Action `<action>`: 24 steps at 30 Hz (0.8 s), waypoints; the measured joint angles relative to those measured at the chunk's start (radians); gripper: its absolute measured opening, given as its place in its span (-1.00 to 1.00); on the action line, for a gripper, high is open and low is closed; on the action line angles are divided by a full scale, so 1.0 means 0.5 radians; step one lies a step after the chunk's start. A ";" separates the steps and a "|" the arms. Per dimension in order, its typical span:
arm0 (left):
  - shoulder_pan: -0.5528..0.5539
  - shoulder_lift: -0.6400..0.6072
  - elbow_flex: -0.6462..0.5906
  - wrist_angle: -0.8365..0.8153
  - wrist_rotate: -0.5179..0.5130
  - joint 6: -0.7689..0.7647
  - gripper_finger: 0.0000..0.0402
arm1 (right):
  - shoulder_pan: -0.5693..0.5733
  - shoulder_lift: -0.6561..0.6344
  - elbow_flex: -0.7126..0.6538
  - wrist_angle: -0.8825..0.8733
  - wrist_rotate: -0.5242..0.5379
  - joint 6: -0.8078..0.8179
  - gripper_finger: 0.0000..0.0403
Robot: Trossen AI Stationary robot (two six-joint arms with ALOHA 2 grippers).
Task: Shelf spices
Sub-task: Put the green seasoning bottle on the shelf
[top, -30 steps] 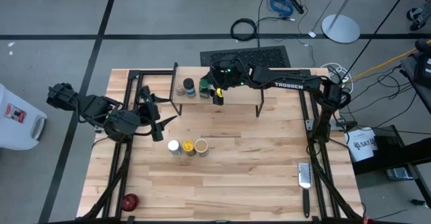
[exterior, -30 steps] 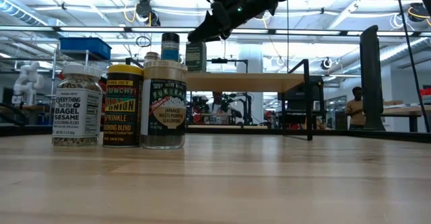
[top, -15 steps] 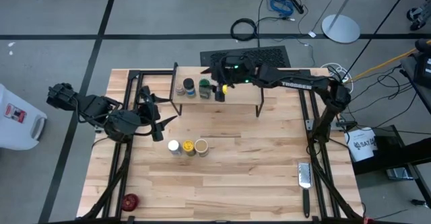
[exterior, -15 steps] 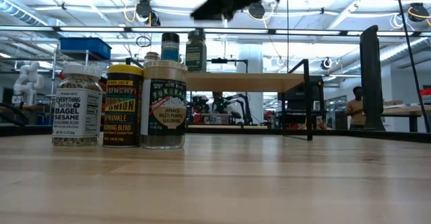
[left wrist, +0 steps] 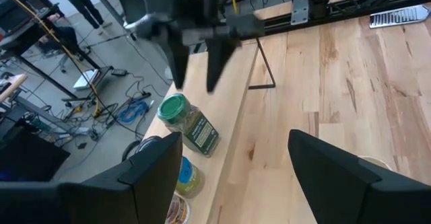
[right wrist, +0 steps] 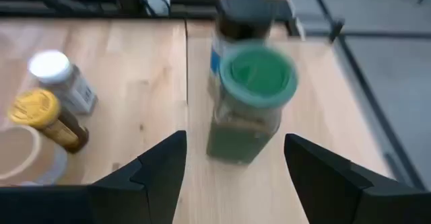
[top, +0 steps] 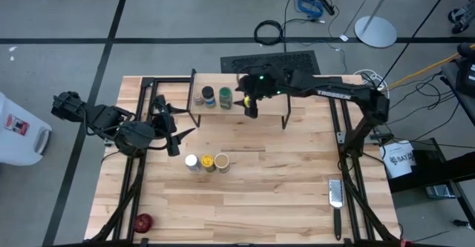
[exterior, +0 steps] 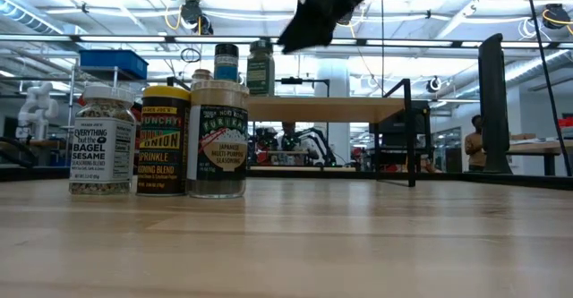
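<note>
A low wooden shelf (top: pixel 241 106) stands at the table's far edge – on it sit the green-lidded jar (top: pixel 225 98), a dark-lidded jar (top: pixel 209 94) and a tan jar (top: pixel 198 98). Above the shelf, beside the green-lidded jar, the right gripper (top: pixel 251 106) hangs spread and empty. The left gripper (top: pixel 172 134), also spread and empty, waits left of the shelf – white-capped (top: pixel 191 162) and yellow jars (top: pixel 207 161) stand before it

My open fingers (right wrist: pixel 156 167) frame green-lidded jar (right wrist: pixel 248 103), dark-lidded jar (right wrist: pixel 239 22) close behind; white-capped (right wrist: pixel 62 79), yellow (right wrist: pixel 47 116) jars beside.
</note>
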 joint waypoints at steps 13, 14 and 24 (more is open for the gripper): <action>0.000 0.000 0.000 0.001 0.003 -0.001 0.40 | -0.004 0.277 -0.003 0.100 0.023 0.007 -0.14; 0.000 -0.001 0.000 0.001 0.003 0.000 0.40 | -0.004 0.274 -0.003 0.120 0.055 0.006 -0.18; -0.001 -0.001 0.000 0.001 0.004 0.000 0.40 | -0.002 0.271 -0.002 0.201 0.095 -0.016 -0.38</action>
